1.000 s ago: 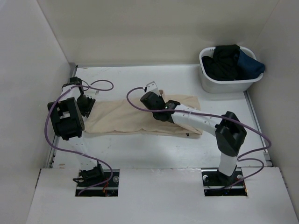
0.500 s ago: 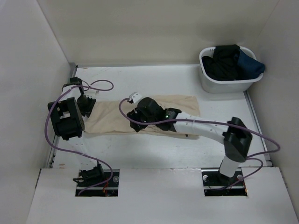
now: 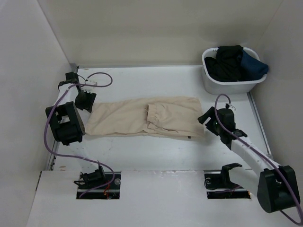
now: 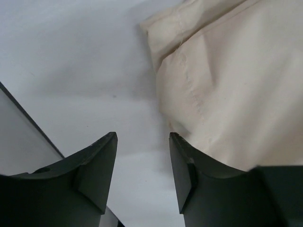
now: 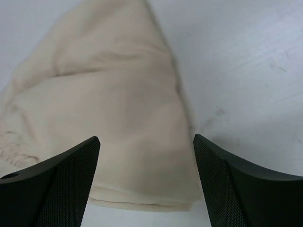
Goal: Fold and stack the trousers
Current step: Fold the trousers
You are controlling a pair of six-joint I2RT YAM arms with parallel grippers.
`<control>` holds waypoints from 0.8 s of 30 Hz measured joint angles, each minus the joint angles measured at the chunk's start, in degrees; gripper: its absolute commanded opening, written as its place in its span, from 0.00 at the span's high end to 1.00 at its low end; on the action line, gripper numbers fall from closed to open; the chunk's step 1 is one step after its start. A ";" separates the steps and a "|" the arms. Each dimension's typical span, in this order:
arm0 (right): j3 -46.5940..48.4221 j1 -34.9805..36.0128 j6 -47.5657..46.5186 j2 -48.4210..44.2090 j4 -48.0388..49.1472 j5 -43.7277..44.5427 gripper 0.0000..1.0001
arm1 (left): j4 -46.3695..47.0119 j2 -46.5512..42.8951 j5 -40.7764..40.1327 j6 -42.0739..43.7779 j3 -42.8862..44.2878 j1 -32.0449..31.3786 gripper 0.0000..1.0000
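Note:
The beige trousers [image 3: 142,117] lie flat across the middle of the table, folded over on the right half, with the gathered waistband showing near the middle. My left gripper [image 3: 81,98] sits at their left end, open, nothing between its fingers; in its wrist view the trousers [image 4: 236,85] fill the upper right, beside the gripper [image 4: 143,142]. My right gripper [image 3: 209,118] hovers just off the right end, open wide and empty. Its wrist view shows the gripper [image 5: 147,146] above the folded edge of the trousers [image 5: 109,113].
A white basket [image 3: 222,86] holding dark garments [image 3: 233,61] stands at the back right corner. White walls close in the table on the left, back and right. The left arm's purple cable [image 3: 97,85] loops over the table's back left.
My right arm has let go of the trousers' middle and drawn back to their right end, jaws opening wide. The left gripper has opened and lifted slightly toward the back left.

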 measured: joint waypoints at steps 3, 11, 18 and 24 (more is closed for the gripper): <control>-3.98 -4.72 1.62 1.55 1.40 -4.87 0.16 | 0.15 -0.13 3.78 -0.48 0.76 -0.04 0.49; -5.81 -6.45 3.58 8.74 8.00 -13.77 0.38 | 1.90 2.43 9.66 -2.91 2.08 -1.70 0.53; -5.79 -6.51 5.49 16.46 12.07 -18.80 1.00 | 4.76 5.88 9.73 -5.97 2.10 -4.02 0.92; -4.79 -13.68 1.86 9.86 6.86 -20.50 1.00 | 6.69 6.51 8.24 -9.18 2.10 -3.08 0.94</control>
